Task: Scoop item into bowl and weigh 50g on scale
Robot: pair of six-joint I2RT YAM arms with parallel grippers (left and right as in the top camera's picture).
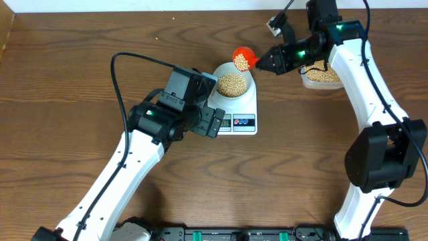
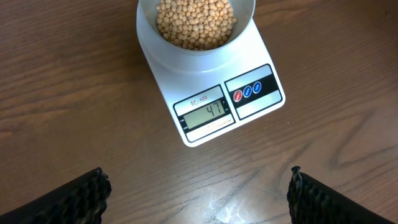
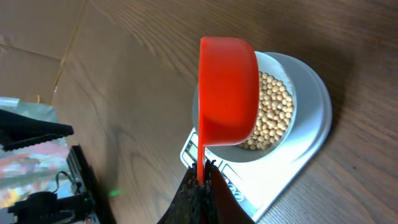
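The right gripper (image 3: 200,180) has its jaws pressed together on the thin handle of the red scoop (image 3: 227,87). From that pinch the handle runs straight away from the fingers, so the scoop's long axis continues the line of the gripper toward the bowl (image 3: 295,102). The cup of the scoop hangs over the bowl's rim on the side away from the display, its red back turned to the wrist camera. The overhead view plainly shows beads in it.

Beneath it, the soybeans (image 2: 196,22) fill much of the bowl, which sits on the scale (image 2: 261,102). The display (image 2: 208,112) shows 2 digits, the first a 4 and the second a 7, so the weight looks a little short of target. The next move likely turns on tipping the scoop about its handle, gently, to let only a few beads fall.

The left gripper (image 2: 198,171) hangs with jaws spread wide, holding nothing, just left of the scale. The right arm is plainly the nearer.
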